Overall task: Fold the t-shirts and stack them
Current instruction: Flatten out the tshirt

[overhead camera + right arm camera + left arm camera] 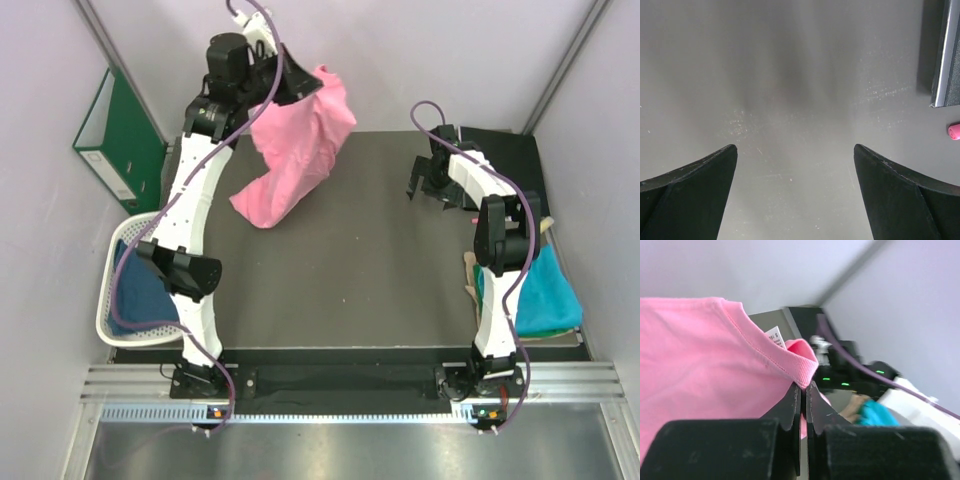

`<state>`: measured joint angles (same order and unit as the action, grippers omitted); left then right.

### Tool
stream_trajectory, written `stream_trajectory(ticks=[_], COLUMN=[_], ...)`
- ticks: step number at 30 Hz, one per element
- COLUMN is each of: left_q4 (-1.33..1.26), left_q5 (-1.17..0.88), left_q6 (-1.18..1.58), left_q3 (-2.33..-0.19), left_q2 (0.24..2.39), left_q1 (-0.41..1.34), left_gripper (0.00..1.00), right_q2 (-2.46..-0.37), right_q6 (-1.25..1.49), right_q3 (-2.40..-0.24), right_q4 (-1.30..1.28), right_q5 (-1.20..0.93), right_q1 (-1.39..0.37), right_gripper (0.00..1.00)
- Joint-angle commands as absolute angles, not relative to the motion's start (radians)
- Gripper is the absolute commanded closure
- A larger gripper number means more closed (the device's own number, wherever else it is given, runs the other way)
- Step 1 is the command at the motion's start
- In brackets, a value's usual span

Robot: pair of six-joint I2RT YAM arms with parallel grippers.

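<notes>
Leaning against the left wall, a green ring binder (120, 140) stands just behind a white lattice basket (112, 318) at the table's (350, 260) left edge. A dark blue t-shirt (140, 292) lies bunched inside the basket, with the left arm crossing above it. At the right edge a teal t-shirt (545, 290) lies folded, partly hidden by the right arm, and a black panel (512, 150) fills the far right corner. The left gripper (803, 387), raised over the far left of the table, is clamped tight on the collar of the pink t-shirt (295, 150), which hangs from it, its lower end seeming to reach the table top. The right gripper (795, 148) hovers over bare grey table with fingers spread wide and nothing between them, well apart from the pink t-shirt
</notes>
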<state>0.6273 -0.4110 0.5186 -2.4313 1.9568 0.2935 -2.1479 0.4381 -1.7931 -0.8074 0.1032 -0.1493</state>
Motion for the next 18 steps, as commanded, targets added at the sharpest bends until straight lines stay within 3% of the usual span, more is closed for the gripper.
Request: stream_trajectory(ticks=[1, 7, 10, 12, 18], left_q4=[0.391, 0.52, 0.71, 0.79, 0.952], left_q5=[-0.563, -0.673, -0.68, -0.553, -0.111], left_q6=[0.641, 0.592, 0.479, 0.408, 0.412], left_q3=[-2.5, -2.427, -2.233, -2.043, -1.823], left_q2=[1.959, 1.925, 1.843, 1.769, 1.487], left_q1=[0.33, 0.328, 0.331, 0.33, 0.319], left_gripper=[1.0, 1.0, 1.0, 1.0, 1.0], right_q2=[-2.077, -2.069, -2.066, -2.062, -2.115], right_q6=[0.449, 0.451, 0.442, 0.433, 0.387], right_q3=[-1.798, -1.783, -1.787, -1.792, -1.897], right_q4=[-0.792, -0.788, -0.772, -0.736, -0.726], right_q5=[0.113, 0.11, 0.091, 0.052, -0.031], right_q1=[-0.149, -0.149, -0.147, -0.158, -0.228], right_gripper=[0.0, 0.0, 0.0, 0.0, 0.0])
